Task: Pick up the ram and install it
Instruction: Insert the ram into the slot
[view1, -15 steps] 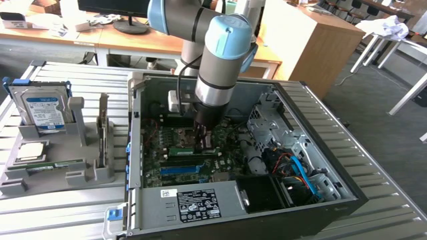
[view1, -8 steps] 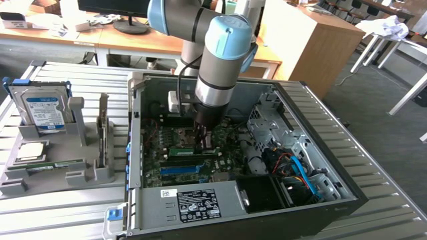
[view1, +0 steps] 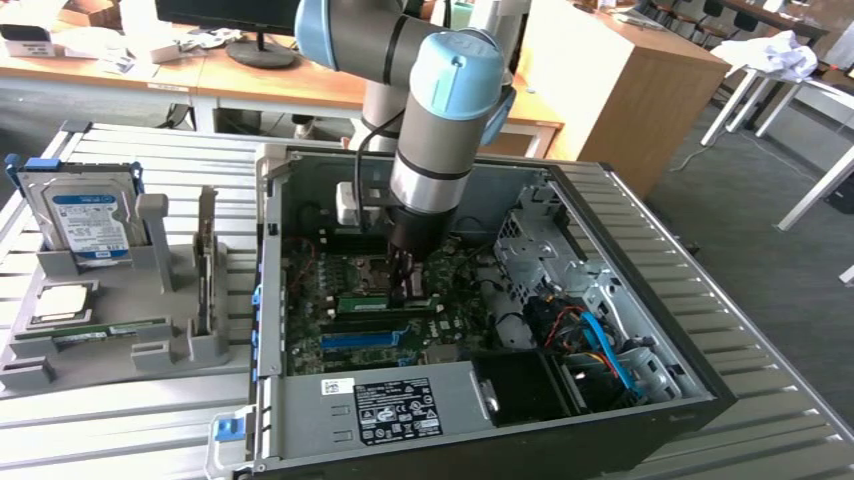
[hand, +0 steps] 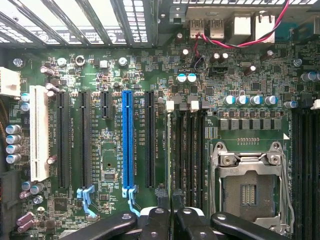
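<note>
Jaws (hand: 172, 220) pressed nearly together over motherboard (hand: 110, 200); pinch on anything not discernible. Ram (view1: 360, 299) lies along memory slots (hand: 182, 150), just beside jaws. Risk: stick tilted or off-slot, causing partial seating, bent contacts, latch miss. Open CPU socket (hand: 250, 185) near: contact hazard.

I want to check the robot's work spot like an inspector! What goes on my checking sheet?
Surface: slatted metal table holding the open computer case.
Job's things: one ram lies flat in the grey holder; the memory slots sit beside the empty processor socket.
Clutter: hard drive and processor chip, both in the holder.
Grippers: the gripper is down inside the case, over the memory slots.
Cables: blue cable and red cable inside the case.
Surroundings: wooden desks behind the table.
</note>
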